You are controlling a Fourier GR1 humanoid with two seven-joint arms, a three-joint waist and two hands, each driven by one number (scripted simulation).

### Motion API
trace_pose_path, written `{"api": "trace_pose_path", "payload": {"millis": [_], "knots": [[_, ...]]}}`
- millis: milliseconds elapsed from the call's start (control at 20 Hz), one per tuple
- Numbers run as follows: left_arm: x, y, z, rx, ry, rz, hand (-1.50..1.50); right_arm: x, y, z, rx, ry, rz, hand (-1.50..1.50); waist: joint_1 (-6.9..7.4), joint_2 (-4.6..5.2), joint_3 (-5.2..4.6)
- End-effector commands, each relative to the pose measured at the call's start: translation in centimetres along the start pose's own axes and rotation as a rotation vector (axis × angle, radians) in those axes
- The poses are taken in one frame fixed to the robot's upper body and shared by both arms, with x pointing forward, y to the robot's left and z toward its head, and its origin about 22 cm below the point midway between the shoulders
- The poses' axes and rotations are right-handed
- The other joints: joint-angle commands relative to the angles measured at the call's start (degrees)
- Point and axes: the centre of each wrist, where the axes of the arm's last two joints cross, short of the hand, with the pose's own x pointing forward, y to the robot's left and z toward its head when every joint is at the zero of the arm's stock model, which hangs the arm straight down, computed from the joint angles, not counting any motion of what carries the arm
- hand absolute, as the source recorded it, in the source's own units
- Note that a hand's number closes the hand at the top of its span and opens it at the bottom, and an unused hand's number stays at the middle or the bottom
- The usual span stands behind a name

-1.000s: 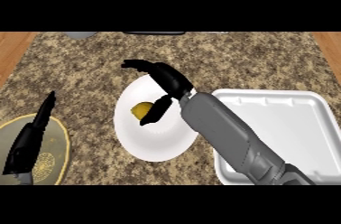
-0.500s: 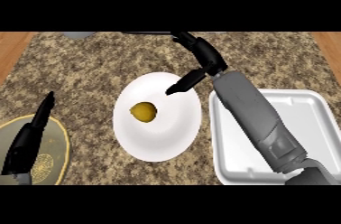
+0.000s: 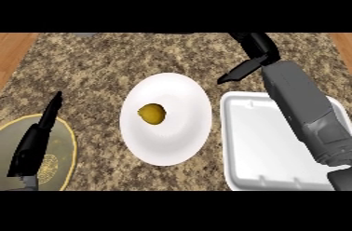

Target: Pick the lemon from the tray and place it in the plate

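A yellow lemon (image 3: 152, 114) lies on the white plate (image 3: 180, 139) in the middle of the counter, a little left of the plate's centre. To the right stands the white tray (image 3: 265, 151), with nothing showing in it. My right hand (image 3: 253, 56) is raised beyond the tray's far left corner, open, thumb pointing down-left toward the plate; it holds nothing and is clear of the lemon. My left hand (image 3: 40, 134) rests at the lower left, fingers straight and pointing up, open.
A round olive-coloured dish with a pale rim (image 3: 58, 151) lies under my left hand at the lower left edge. The speckled granite counter (image 3: 117, 62) ends in wooden strips at the far left and right corners.
My right hand has let go of the lemon and drawn back to the right and away from the plate, toward the tray. The lemon stays on the plate. The left hand is still.
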Motion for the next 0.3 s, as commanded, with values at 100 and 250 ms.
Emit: {"api": "trace_pose_path", "payload": {"millis": [100,250], "knots": [[-0.4,0.4,0.6,-0.008,0.018,0.005,0.00,-0.6,-4.9,3.9,-0.009,-0.023,0.014,-1.50,1.04,0.47,-0.08],[-1.0,0.0,0.4,-0.032,-0.001,0.013,0.00,1.4,-6.6,3.1,-0.028,-0.010,0.033,-1.50,1.74,0.75,-0.10]]}}
